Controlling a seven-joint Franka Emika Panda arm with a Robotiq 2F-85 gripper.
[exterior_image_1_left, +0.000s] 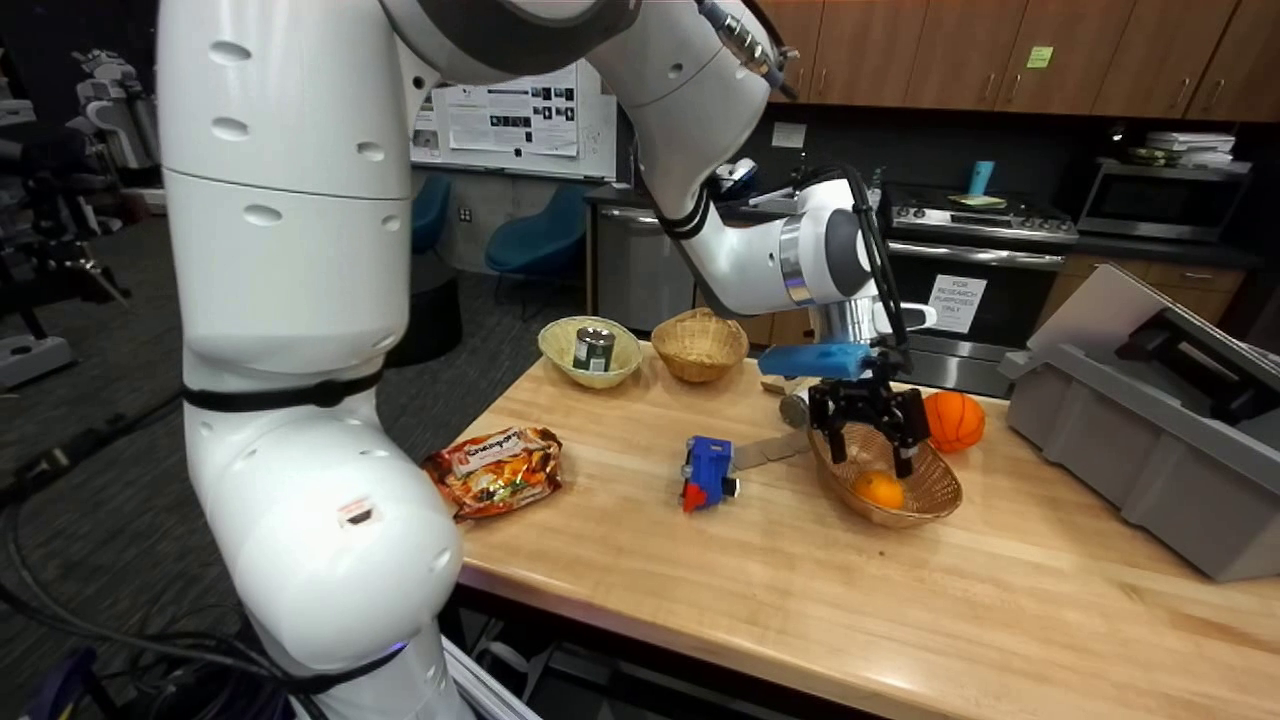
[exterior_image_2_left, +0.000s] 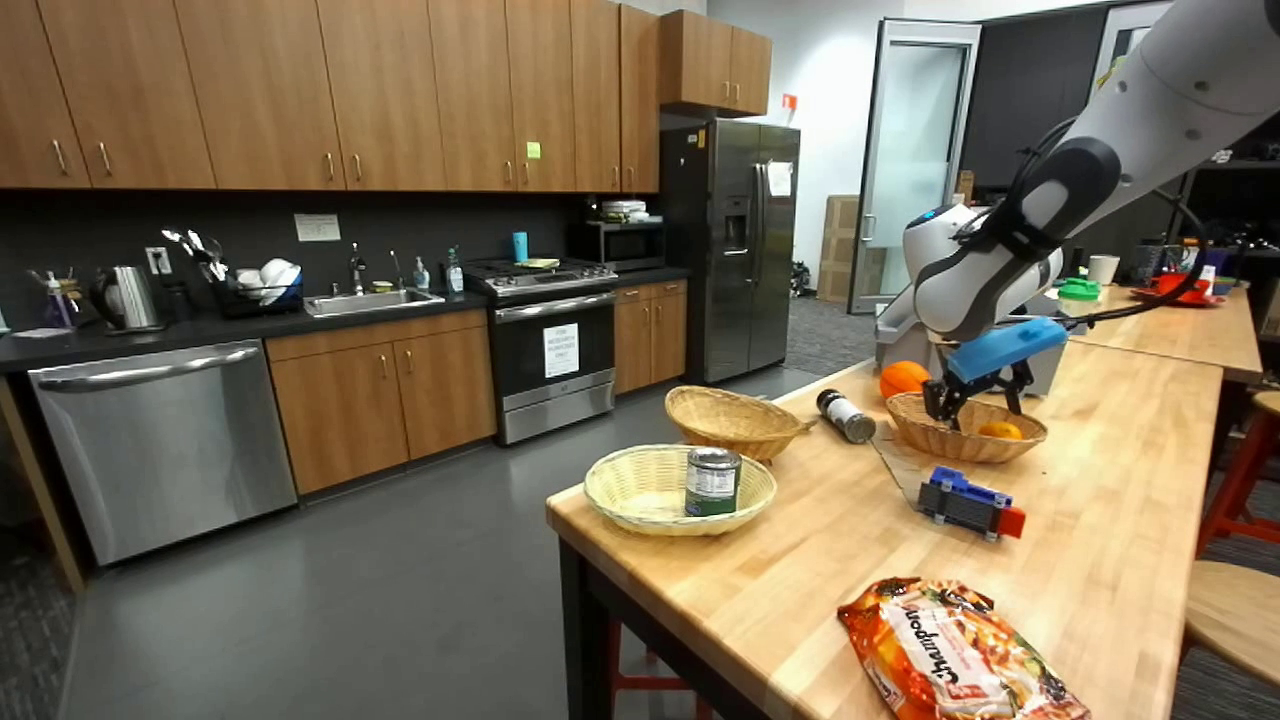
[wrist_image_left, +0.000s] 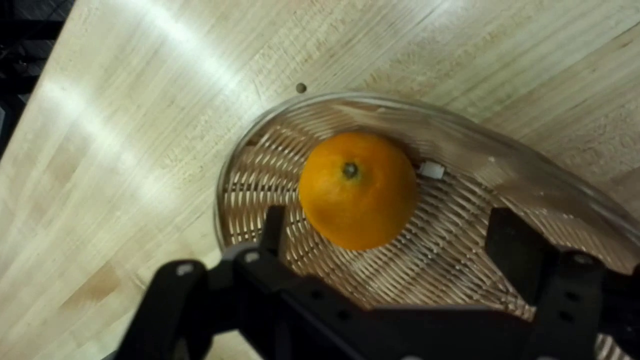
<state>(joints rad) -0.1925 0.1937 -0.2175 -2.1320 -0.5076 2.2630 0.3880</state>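
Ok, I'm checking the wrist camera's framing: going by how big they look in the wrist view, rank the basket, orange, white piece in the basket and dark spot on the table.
1. Basket, even with part out of frame
2. Orange
3. White piece
4. Dark spot

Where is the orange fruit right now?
In the wrist view, the orange fruit lies near mid-picture, inside the wicker basket toward its left end, close to the open end effector.
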